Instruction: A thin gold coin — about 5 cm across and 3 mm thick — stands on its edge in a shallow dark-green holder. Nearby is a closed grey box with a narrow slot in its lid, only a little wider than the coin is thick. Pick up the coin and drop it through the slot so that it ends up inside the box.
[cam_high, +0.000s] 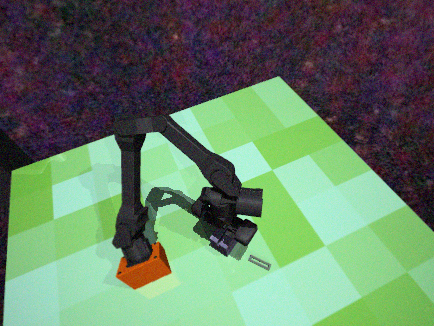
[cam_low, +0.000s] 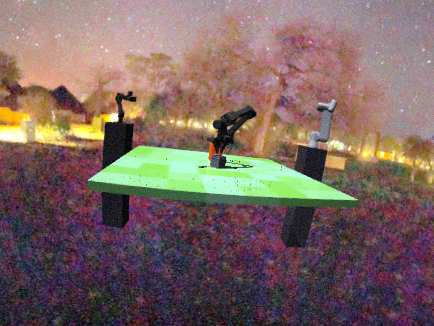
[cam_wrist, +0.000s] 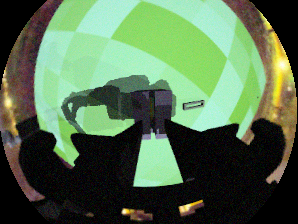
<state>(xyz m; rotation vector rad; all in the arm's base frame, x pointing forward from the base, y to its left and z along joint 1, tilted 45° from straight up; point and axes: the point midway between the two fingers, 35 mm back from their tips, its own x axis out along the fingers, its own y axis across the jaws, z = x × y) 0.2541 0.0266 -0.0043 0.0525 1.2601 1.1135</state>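
Observation:
The closed grey box (cam_high: 233, 248) (cam_low: 217, 161) (cam_wrist: 163, 104) stands under my gripper, its dark slot (cam_wrist: 152, 105) showing between the fingertips in the wrist view. My gripper (cam_high: 224, 235) (cam_low: 220, 152) (cam_wrist: 153, 122) is partly open close above the lid, with a gap between its fingers and nothing held. No coin can be made out between the fingers. A dim olive tint shows inside the slot, too dark to tell whether it is the coin. The shallow holder (cam_high: 259, 265) (cam_wrist: 193, 108) lies flat beside the box, with no coin in it.
The arm's orange base (cam_high: 150, 271) (cam_low: 211, 151) stands on the green patchwork table (cam_high: 350, 210) (cam_low: 165, 185), beyond the box from the exterior view. The arm's shadow falls around the box. Two dark pillars (cam_low: 117, 200) (cam_low: 299, 225) bearing other small arms stand at the table's sides.

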